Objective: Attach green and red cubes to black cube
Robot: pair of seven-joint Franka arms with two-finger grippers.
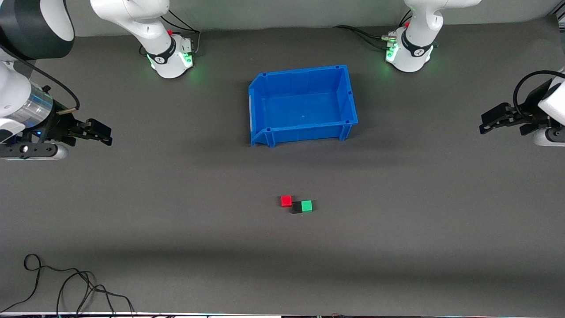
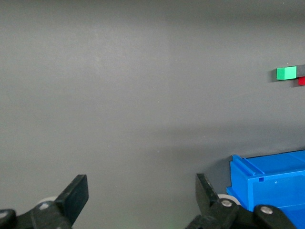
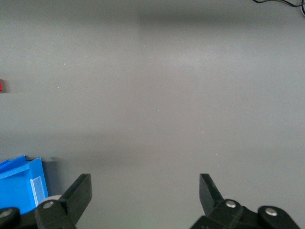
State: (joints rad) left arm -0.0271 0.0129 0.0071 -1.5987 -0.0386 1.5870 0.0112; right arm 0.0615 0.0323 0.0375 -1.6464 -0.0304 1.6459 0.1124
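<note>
The black cube (image 1: pixel 296 207) is being flanked, in contact, by the red cube (image 1: pixel 286 201) and green cube (image 1: pixel 306 206), nearer the camera than the bin.

Black cube (image 1: pixel 296 207) mostly lost against gray table (red cube (image 3: pixel 1 86) edge-cropped in right wrist view)

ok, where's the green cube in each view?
Front view: green cube on the gray table, touching the black cube, nearer to the camera than the blue bin.
Left wrist view: green cube at the picture's edge.
Right wrist view: not in it.
Shared landmark: the blue bin.
</note>
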